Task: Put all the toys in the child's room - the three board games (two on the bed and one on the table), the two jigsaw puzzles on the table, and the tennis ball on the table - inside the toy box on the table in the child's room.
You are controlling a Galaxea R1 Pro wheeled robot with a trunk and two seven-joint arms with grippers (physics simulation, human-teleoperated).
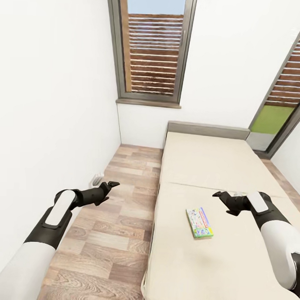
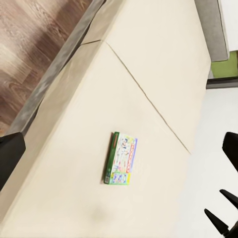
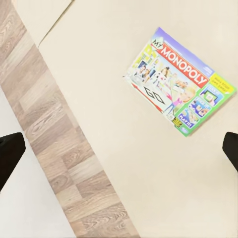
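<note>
There the Monopoly box (image 1: 199, 222) lies near the right claw (image 1: 221, 196)

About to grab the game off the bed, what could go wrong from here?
1. The Monopoly box lies flat on the soft bed, so fingers may dig into the mattress rather than get under it.
2. The open right end effector hovers beyond the box and could overshoot.
</note>
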